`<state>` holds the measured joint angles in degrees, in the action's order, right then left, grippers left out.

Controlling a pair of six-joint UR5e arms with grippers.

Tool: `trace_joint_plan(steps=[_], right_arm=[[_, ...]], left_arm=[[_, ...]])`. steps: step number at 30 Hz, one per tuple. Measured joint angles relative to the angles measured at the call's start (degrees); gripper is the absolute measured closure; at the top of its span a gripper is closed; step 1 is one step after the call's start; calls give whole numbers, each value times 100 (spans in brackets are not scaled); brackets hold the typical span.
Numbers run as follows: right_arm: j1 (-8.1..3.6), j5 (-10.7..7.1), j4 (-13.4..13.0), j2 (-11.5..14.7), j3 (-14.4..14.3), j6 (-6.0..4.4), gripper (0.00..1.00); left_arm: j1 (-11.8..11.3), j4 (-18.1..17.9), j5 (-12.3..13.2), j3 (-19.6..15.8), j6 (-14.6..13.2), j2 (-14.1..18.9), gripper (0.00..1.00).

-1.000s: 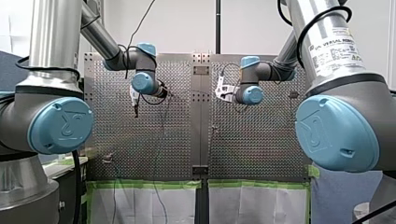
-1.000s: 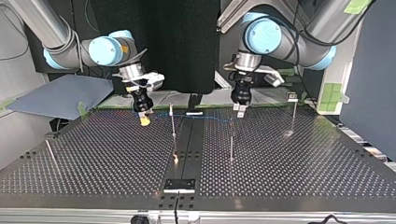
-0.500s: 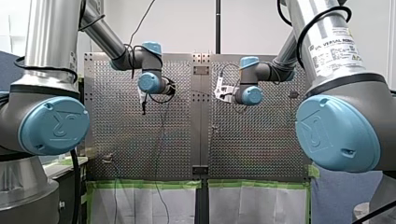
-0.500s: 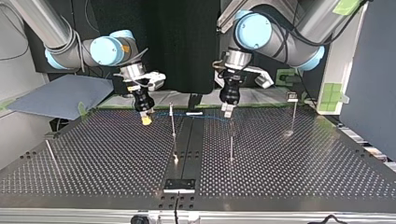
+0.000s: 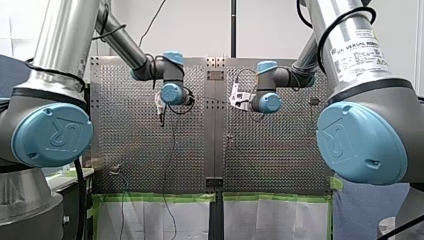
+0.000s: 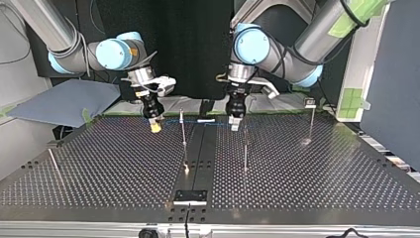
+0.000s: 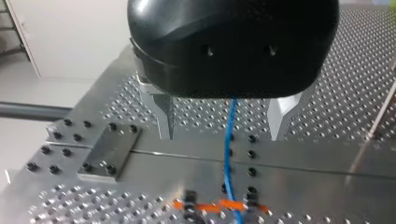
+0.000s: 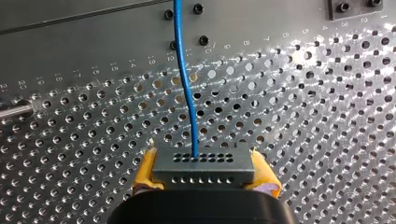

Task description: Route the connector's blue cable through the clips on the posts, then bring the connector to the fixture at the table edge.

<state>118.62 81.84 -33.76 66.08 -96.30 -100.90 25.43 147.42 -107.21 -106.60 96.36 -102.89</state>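
— At upper left of the top view, our right gripper [image 6: 155, 127] is clamped on the connector [image 8: 203, 170], with yellow pads [image 8: 145, 170] on either side of it. How far along are we?

— Early, we judge. The cable [image 8: 187, 88] leaves the connector and runs along the back of the table [image 6: 307, 183], across the upper middle of the top view, to our left gripper [image 7: 223, 133].

— Does that one hold it?

— No. Its metal fingers stand spread, and the cable passes between them, touching neither.

— Is any clip threaded?

— The cable crosses near the top of one post [image 6: 183, 130]. We cannot tell whether it sits in that clip. As far as we see, none of the others carries it. So we think the routing is left to do, and the delivery too. The fixture [image 6: 190, 196] sits at bottom centre of the top view, well apart from the connector.

— Any writing?

— On our right arm, at upper right of the front view, a label [image 5: 357, 50] reads in part "VERSAL ROBO". Small numbers [image 8: 243, 43] run along a row of holes ahead of the connector, single digits and teens.
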Motion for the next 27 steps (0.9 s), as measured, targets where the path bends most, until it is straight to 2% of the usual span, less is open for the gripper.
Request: trace_joint_plan(steps=[7,14,19,27], right_arm=[[4,0,-2,-9,0,13,100],[7,0,0,-13,-2,24,100],[8,0,0,-13,-1,31,100],[8,0,0,-13,0,27,100]], left_arm=[[50,37,-308,267,-143,-291,0],[103,43,-602,419,-195,-363,0],[175,132,-637,577,-246,-364,0],[269,132,-614,611,-260,-387,0]])
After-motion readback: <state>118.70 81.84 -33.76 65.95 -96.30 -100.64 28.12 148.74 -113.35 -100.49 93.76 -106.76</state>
